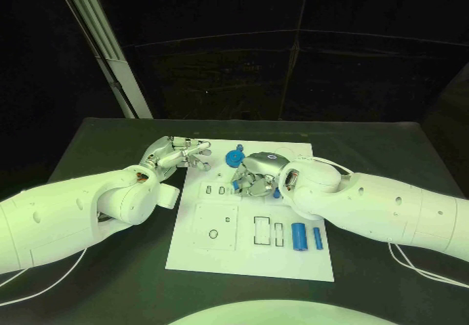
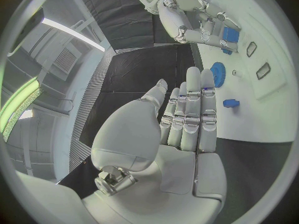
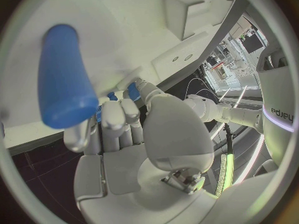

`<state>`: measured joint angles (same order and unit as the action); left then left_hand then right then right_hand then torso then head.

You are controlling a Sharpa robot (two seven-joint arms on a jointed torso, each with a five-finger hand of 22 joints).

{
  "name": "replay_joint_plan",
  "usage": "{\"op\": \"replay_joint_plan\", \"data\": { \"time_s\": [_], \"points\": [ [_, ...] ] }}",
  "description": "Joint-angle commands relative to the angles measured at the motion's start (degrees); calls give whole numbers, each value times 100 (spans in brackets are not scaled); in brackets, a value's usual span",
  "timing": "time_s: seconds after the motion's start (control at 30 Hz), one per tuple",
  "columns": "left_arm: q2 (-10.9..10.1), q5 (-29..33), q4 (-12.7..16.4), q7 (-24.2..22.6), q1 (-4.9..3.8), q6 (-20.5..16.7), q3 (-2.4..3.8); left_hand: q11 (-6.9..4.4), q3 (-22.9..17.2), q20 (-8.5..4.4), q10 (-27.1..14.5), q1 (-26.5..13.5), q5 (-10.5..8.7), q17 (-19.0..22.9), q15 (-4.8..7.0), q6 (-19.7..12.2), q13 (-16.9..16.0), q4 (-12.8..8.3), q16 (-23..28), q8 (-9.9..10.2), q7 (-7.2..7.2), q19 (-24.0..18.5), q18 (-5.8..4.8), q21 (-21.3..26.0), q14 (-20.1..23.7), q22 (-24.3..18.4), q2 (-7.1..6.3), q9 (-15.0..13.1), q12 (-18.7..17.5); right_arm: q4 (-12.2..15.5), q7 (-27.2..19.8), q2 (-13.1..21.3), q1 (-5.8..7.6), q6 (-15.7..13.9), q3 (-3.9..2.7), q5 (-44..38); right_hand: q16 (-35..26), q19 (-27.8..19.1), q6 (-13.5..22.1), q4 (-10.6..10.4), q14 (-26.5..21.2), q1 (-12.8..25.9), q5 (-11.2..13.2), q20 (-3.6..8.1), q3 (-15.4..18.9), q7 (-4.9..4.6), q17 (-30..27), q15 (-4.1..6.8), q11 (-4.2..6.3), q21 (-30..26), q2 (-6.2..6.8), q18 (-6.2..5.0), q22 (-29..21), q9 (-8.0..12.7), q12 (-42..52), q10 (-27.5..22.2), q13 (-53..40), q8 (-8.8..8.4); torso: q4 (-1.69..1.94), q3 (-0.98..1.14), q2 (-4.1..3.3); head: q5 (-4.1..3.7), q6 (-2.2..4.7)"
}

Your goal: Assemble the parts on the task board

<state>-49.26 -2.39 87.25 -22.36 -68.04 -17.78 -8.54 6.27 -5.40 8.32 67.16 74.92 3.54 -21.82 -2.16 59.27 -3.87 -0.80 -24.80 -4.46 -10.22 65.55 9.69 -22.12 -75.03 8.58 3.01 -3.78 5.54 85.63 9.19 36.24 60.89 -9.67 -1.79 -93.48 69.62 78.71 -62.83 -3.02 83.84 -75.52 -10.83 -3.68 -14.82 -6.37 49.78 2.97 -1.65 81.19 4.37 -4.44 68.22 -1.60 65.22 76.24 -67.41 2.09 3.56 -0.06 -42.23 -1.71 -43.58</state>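
Observation:
The white task board [image 1: 245,254] lies in the middle of the table. My right hand [image 1: 256,176] is bent down over the board's middle, and its fingers close round a small blue part [image 1: 238,184]. The left wrist view shows that same blue part [image 2: 230,35] under the right hand [image 2: 193,20]. My left hand [image 1: 179,153] hovers at the board's far left corner; its fingers [image 2: 193,109] are straight, side by side, and hold nothing. A blue gear [image 1: 232,159] and a small blue piece [image 1: 241,147] lie between the two hands.
Two blue cylinders [image 1: 299,235] lie side by side on the board's near right, beside empty rectangular slots [image 1: 262,230]. Another cylinder [image 3: 62,77] looms close under my right wrist. A recessed square plate [image 1: 215,227] sits on the near left. Black table [image 1: 117,277] surrounds the board.

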Motion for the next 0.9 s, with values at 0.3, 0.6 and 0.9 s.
{"op": "replay_joint_plan", "data": {
  "time_s": [0.3, 0.6, 0.9],
  "points": [
    [4, -25, 10, 69, -6, 26, 4, 21, -30, 5, -2, -56, -10, -5, -11, 16, 7, -7, -22, 21, -16, -16, 66, -19, 38, 9, -24, 7, -32, -123, 443, 34, -152, 850, 149, -254, -82, -44, 25, -45, -12, 116, 49, -13, 35, -32, -80, -42, -6, -57, 74, -7, -61, -218, -141, -102, 94, 386, 1, 1, 1, -5, -5],
    [4, -25, 9, 74, -6, 34, 4, 24, -34, 6, -8, -59, -11, -16, -13, 11, 7, -8, -32, 26, -18, -19, 66, -24, 45, 12, -26, 7, -40, -123, 393, 27, -152, 760, 149, -263, -89, -57, 79, -37, -13, 118, 46, -19, 48, -48, -85, -50, -19, -69, 112, -11, -82, -213, -155, -117, 103, 357, -2, 4, 0, -8, -4],
    [5, -25, 5, 91, -6, 50, 4, 24, -34, 6, -8, -59, -11, -16, -13, 11, 7, -8, -32, 26, -18, -19, 66, -24, 45, 12, -26, 7, -40, -121, 363, 28, -152, 729, 149, -264, -100, -70, 119, -30, -15, 119, 47, -25, 61, -62, -98, -59, -31, -81, 143, -15, -105, -211, -171, -133, 116, 335, 1, 5, 0, -14, -8]
  ]
}}
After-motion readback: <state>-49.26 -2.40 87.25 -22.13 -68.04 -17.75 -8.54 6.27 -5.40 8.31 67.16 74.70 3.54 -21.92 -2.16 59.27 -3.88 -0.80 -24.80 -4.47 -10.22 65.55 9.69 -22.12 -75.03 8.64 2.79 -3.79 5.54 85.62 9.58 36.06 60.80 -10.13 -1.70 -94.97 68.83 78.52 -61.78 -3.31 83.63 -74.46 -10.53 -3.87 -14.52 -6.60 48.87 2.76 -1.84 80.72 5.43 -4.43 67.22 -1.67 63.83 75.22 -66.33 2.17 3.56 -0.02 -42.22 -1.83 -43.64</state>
